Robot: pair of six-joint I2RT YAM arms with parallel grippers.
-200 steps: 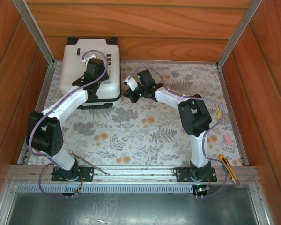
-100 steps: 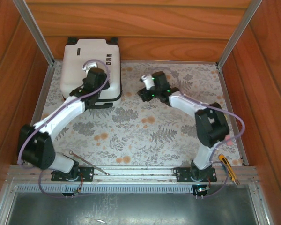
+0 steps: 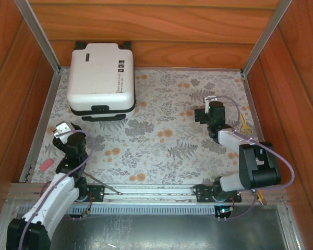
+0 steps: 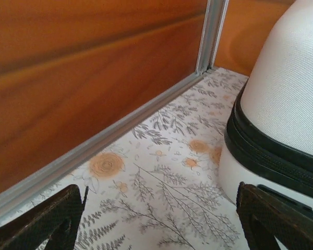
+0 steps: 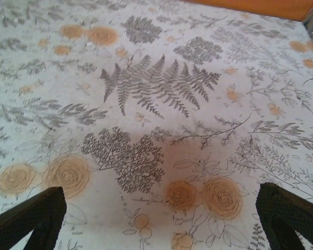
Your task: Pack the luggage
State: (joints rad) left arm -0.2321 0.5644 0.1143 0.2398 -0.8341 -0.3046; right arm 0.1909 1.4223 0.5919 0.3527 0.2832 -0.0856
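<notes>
Black fingers, set far apart: found the left gripper (image 3: 61, 130) so, low over the left side of the worktop (image 3: 161, 140), apart from the luggage (image 3: 101, 78). Saw its fingers (image 4: 55, 221) at the two lower corners of the left wrist view, with bare flowered cloth between them and nothing gripped or touched. Found the right gripper (image 3: 201, 113) spread as wide over the right side of the worktop, its fingers (image 5: 28, 221) at the bottom corners of the right wrist view, grey ferns and orange roses between, nothing held. Judged the two grippers well apart from each other.

Turned then to the luggage. Lay flat and shut in the far left corner of the worktop, far end against the wooden back wall (image 3: 156, 26), left side near the aluminium rail (image 3: 41, 120). Showed a white hard shell with rounded corners, two black wheels at the far end, a black band along the near edge, and small black label marks on top, too small to read. Appeared from the left wrist as a finely textured white curve, split by a black seam, resting on the cloth near one finger. Noted a pink eraser (image 3: 47, 165) by the left rail, near the left gripper, and a small yellow-handled tool (image 3: 243, 123) beside the right arm.
</notes>
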